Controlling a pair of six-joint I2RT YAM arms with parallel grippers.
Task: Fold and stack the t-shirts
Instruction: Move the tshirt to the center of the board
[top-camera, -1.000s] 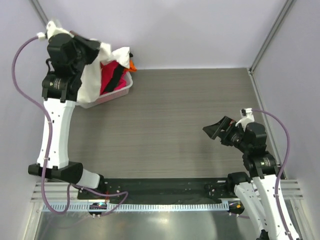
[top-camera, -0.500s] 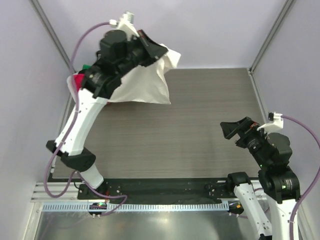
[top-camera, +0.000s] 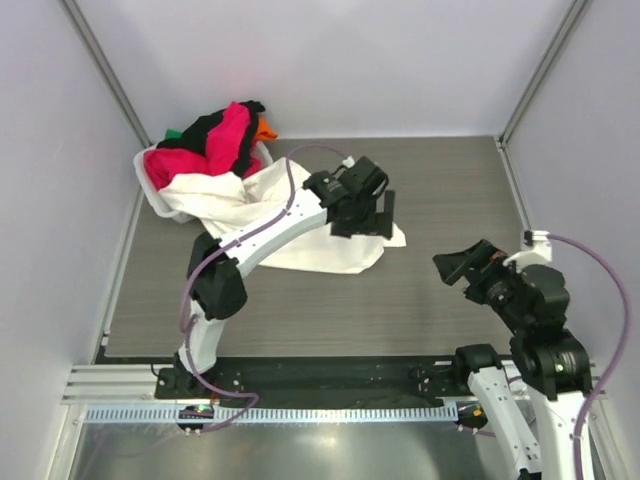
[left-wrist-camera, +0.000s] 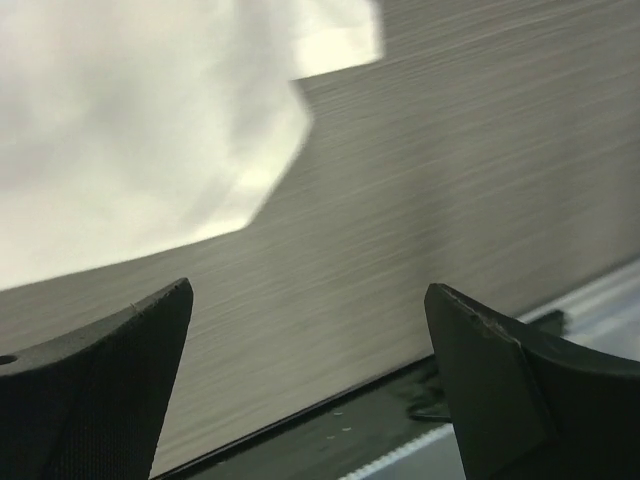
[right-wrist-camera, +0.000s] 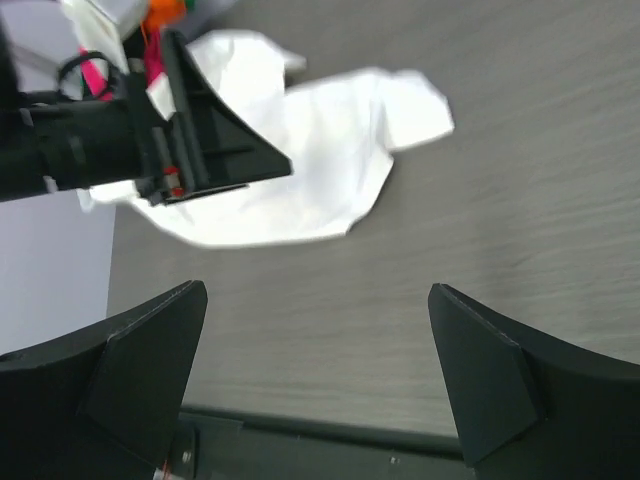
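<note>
"T-shirts: working from the near side outward, what comes first?"

"Before any cloth, the right hand (top-camera: 462, 262), at the near right. It hangs over the bare desk (top-camera: 450, 170) with its fingers spread wide and nothing between them, well apart from any shirt."

"And the left hand?"

"The left hand (top-camera: 363, 222) is farther in, about mid-desk, at the right end of the white t-shirt (top-camera: 300, 250). Its own camera shows both fingers (left-wrist-camera: 100, 380) parted, with only wood grain in the gap and white cloth beyond them at the upper left. So it is open and grips nothing. It is held above the cloth, not touching it."

"How does the white one lie?"

"It is rumpled, not folded. It stretches from mid-desk back toward the far left corner, and a small corner of it sticks out to the right just beside the left hand."

"And the rest?"

"They are heaped in the far left corner, touching the white one's far end. A magenta t-shirt (top-camera: 225, 140) is on top and a black t-shirt (top-camera: 205, 125) is tangled across it. A bit of an orange t-shirt (top-camera: 265, 130) shows on the right side, and a scrap of a green t-shirt (top-camera: 173, 133) at the far left. All are crumpled together."
</note>
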